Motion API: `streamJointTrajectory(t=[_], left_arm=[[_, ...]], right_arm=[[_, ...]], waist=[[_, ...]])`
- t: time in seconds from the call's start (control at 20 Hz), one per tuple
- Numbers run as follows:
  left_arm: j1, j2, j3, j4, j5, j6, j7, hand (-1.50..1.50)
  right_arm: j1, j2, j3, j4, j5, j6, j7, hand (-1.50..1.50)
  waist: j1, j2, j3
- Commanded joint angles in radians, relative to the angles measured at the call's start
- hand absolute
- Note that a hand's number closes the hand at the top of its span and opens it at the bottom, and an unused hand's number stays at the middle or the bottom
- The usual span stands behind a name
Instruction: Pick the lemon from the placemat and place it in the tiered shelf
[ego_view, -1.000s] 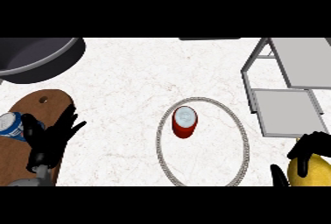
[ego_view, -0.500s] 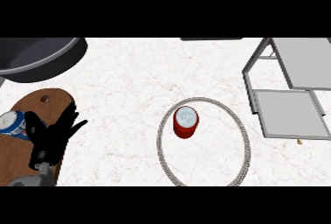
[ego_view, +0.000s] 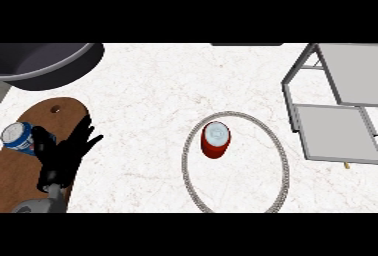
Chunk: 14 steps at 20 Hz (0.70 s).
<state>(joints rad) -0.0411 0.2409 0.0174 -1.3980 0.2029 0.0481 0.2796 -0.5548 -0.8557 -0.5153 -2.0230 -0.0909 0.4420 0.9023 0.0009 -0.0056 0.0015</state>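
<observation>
The lemon shows nowhere in the head view. The white placemat (ego_view: 244, 200) with its grey braided rim lies at the centre. A red can (ego_view: 215, 141) stands upright on it. The grey tiered shelf (ego_view: 334, 131) sits at the right edge, its flat trays bare. My left hand (ego_view: 65, 156) rests open at the lower left, fingers up, over the wooden board. My right hand is out of view.
A brown wooden cutting board (ego_view: 57, 112) lies at the left, with a blue and white can (ego_view: 18, 138) on it beside my left hand. A dark round pot (ego_view: 46, 64) sits at the top left corner. A small yellowish speck (ego_view: 346, 164) lies below the shelf.
One second ago my right hand held the yellow lemon at the lower right corner. It has since left the view, lemon with it. The left hand shifted only slightly.
</observation>
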Motion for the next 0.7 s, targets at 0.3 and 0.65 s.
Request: streamJointTrajectory(t=[0.3,0.65], left_arm=[[-0.026,-0.003,0.018,0.097,-0.017,-0.023,-0.014,0.0],[-0.005,-0.02,-0.012,-0.029,-0.036,0.009,0.075,0.0]], right_arm=[[-0.148,-0.141,0.098,0.366,0.007,0.096,-0.169,1.5],[-0.21,-0.121,0.208,0.57,0.186,0.051,-0.371,1.5]], waist=[[0.01,0.01,-0.003],[0.022,0.009,-0.002]])
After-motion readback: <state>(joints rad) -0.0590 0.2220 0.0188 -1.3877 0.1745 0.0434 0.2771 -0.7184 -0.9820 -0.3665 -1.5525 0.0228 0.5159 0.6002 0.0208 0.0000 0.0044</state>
